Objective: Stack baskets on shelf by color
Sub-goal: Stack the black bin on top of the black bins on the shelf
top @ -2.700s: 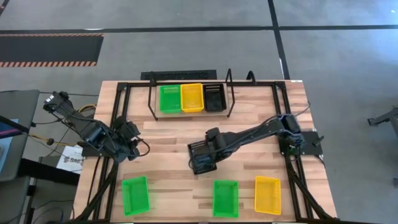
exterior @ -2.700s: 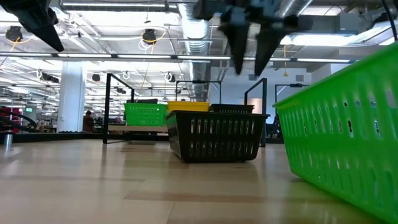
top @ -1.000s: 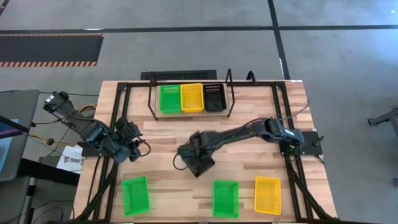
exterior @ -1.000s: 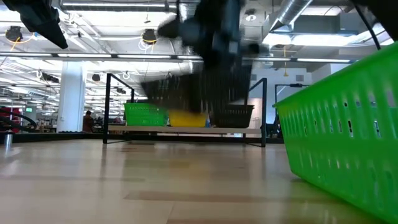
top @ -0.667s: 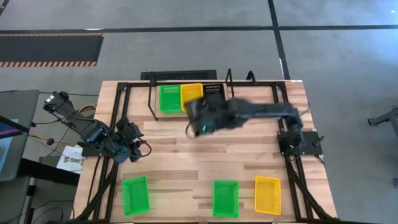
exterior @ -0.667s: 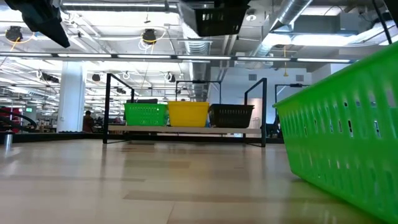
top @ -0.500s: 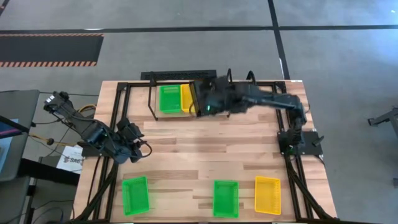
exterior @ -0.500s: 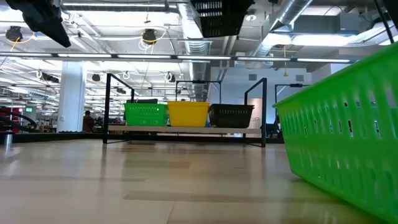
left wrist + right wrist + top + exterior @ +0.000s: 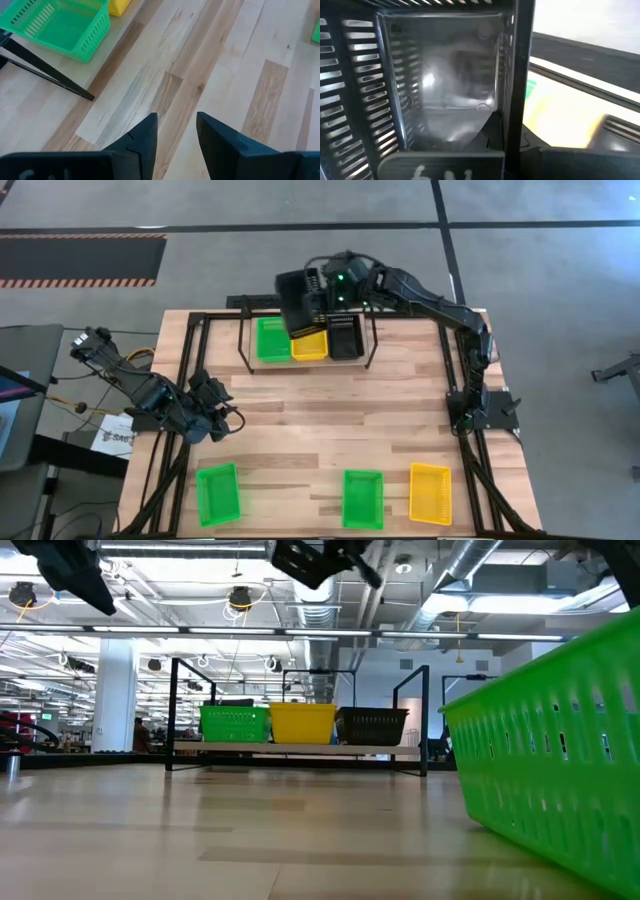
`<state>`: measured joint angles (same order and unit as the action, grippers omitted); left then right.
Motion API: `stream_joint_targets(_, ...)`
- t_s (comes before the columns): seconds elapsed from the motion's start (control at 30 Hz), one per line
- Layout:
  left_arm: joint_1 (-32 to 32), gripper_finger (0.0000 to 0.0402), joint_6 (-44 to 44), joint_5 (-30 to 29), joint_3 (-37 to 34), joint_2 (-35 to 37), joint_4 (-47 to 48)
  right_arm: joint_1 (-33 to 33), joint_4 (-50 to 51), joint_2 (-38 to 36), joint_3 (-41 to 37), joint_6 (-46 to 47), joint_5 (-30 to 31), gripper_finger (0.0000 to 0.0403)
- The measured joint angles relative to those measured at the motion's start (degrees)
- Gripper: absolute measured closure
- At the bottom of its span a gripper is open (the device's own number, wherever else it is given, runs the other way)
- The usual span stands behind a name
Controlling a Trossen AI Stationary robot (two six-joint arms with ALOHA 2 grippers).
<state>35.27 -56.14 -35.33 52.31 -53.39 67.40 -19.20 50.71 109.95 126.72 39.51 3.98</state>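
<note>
The shelf (image 9: 305,360) stands at the table's far edge with a green basket (image 9: 272,338), a yellow basket (image 9: 312,347) and a black basket (image 9: 346,338) side by side on its board. My right gripper (image 9: 325,290) is shut on a second black basket (image 9: 301,301), held high above the shelf, over the yellow one. In the low view that basket (image 9: 305,560) shows at the top. My left gripper (image 9: 215,417) waits open at the table's left, its fingers (image 9: 145,137) over bare wood. My right gripper holds the black basket by one wall (image 9: 512,85) at its rim, one finger (image 9: 489,131) inside the basket and the other outside. The basket is lifted clear of the table and the shelf, tilted, its open side turned toward the wrist.
Two green baskets (image 9: 217,493) (image 9: 362,498) and a yellow basket (image 9: 430,492) lie along the table's near edge. One green basket (image 9: 550,770) fills the low view's right. The shelf's black upright end loops (image 9: 369,330) rise beside the baskets. Bare wood lies in the table's middle.
My right gripper, shut on the black basket, has swung from the table's middle up and toward the far edge. It has tipped from pointing down to a flatter slant. The basket has been lifted clear of the table and now hangs tilted above the shelf.
</note>
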Motion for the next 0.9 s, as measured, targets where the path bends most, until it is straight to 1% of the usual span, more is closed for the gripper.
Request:
stream_joint_targets(0.07,0.0,0.0276,0.19,-0.07,0.0,0.0,-0.38,-0.55,-5.02,0.0,-2.05,-0.71,-4.16,0.0402)
stream_joint_targets(0.17,0.0,0.0276,0.61,-0.07,0.0,0.0,-0.94,-0.57,-6.3,-0.04,-5.71,-0.82,-5.04,0.0402)
stream_joint_targets(0.23,0.0,0.0276,0.61,-0.07,0.0,0.0,-0.94,-0.36,-1.97,-0.05,-8.32,-0.92,-4.56,0.0402)
stream_joint_targets(0.33,0.0,0.0276,0.61,-0.07,0.0,0.0,-0.94,-0.85,6.39,-1.65,-11.79,-0.97,-1.69,0.0403)
stream_joint_targets(0.43,0.0,0.0276,0.94,-0.34,-0.01,0.0,-0.94,-1.95,7.16,-5.97,-16.45,-0.72,-0.65,0.0403)
stream_joint_targets(0.47,0.0,0.0276,1.01,-0.82,0.0,0.0,-0.94,-2.28,5.67,-7.57,-18.56,-0.59,-0.59,0.0403)
stream_joint_targets(0.57,0.0,0.0276,1.0,-2.21,0.0,0.0,-0.92,-3.62,-4.32,-12.65,-26.87,1.32,-1.45,0.0403)
stream_joint_targets(0.7,0.0,0.0276,0.87,-2.88,0.0,0.02,-0.94,-5.99,-20.49,-18.58,-40.28,6.96,-6.09,0.0403)
stream_joint_targets(0.8,0.01,0.0276,0.26,-3.0,0.0,0.02,-0.94,-7.62,-29.16,-19.69,-49.01,12.39,-8.47,0.0403)
stream_joint_targets(0.9,0.0,0.0276,-0.48,-3.0,0.0,0.02,-0.94,-8.86,-31.22,-19.62,-52.43,15.12,-9.96,0.0403)
